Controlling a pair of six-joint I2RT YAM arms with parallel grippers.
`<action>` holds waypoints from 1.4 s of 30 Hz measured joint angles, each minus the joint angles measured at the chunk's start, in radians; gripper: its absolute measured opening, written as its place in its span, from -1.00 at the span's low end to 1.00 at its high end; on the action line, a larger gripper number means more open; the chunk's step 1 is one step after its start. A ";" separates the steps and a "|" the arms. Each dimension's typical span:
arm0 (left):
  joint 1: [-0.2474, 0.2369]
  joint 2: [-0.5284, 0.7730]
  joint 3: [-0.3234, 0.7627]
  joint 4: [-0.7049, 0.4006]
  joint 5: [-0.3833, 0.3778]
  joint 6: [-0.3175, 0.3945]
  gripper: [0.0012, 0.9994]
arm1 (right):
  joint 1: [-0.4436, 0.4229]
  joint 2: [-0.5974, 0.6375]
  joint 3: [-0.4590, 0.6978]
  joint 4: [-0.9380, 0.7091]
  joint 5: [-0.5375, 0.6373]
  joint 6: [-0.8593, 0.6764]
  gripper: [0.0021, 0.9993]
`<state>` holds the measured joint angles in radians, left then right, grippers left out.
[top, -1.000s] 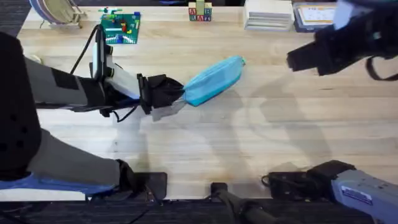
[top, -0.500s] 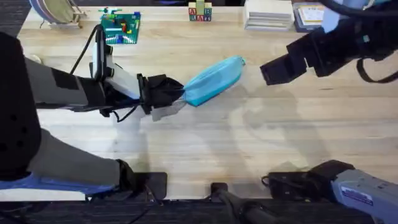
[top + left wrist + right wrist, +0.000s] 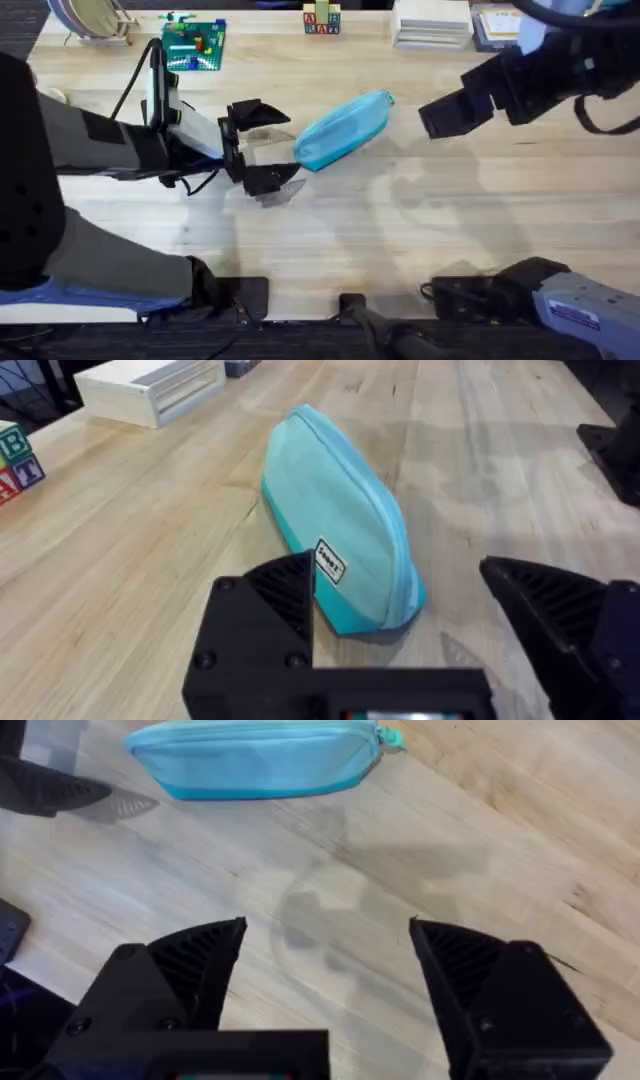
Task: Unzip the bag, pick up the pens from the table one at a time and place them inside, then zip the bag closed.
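The light blue bag [image 3: 345, 128] lies slanted on the table [image 3: 400, 240], its zipper shut and the pull [image 3: 390, 98] at its far end. My left gripper [image 3: 275, 148] stands open at the bag's near end, one finger on each side of it and nothing held. In the left wrist view the bag [image 3: 330, 490] reaches in between the open fingers of the left gripper [image 3: 395, 565]. My right gripper [image 3: 432, 120] hovers open to the right of the bag, apart from it. The right wrist view shows the bag [image 3: 255, 758] beyond the open right gripper [image 3: 330, 950]. The pens are out of view.
Along the table's far edge stand a green brick plate [image 3: 195, 45], alphabet blocks [image 3: 322, 20], a white box [image 3: 432, 22] and a book [image 3: 500, 25]. A dish rack [image 3: 85, 18] sits at the far left corner. Bare wood stretches in front of the bag.
My left gripper has opened and let go of the bag's near end. The right arm shifted a little left toward the bag, then stayed. The bag has not moved.
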<state>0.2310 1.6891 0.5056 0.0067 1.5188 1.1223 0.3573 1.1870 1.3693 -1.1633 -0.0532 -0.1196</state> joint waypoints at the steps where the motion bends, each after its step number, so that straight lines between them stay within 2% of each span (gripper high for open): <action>1: 0.000 0.000 0.000 0.004 0.000 0.000 0.99 | 0.000 0.000 0.000 0.000 0.000 0.000 1.00; 9: 0.000 -0.025 0.000 0.016 -0.030 0.001 0.99 | 0.000 0.000 0.000 0.000 0.000 0.000 0.99; 14: 0.000 -0.170 0.000 0.017 -0.084 -0.016 0.99 | 0.000 0.000 0.000 0.000 0.000 0.000 0.99; 18: 0.000 -0.316 0.000 0.018 -0.144 -0.112 0.99 | 0.000 0.000 0.000 0.000 0.000 0.000 0.99; 24: 0.000 -0.520 0.000 -0.011 -0.270 -0.333 0.99 | 0.000 0.000 0.000 0.000 0.000 0.000 0.99; 29: 0.000 -0.698 0.000 -0.132 -0.402 -0.507 0.99 | 0.000 0.000 0.000 0.000 0.000 0.000 1.00; 32: 0.000 -0.800 0.000 -0.232 -0.472 -0.587 0.99 | 0.000 0.000 0.000 0.000 0.000 0.000 0.99; 35: 0.000 -0.897 0.000 -0.345 -0.525 -0.635 0.99 | 0.000 0.000 0.000 0.000 0.000 0.000 1.00; 42: 0.000 -1.096 0.000 -0.581 -0.636 -0.689 0.99 | 0.000 0.000 0.000 0.000 0.000 0.000 0.99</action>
<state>0.2310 0.5936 0.5053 -0.5744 0.8831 0.4337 0.3573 1.1870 1.3693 -1.1637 -0.0532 -0.1195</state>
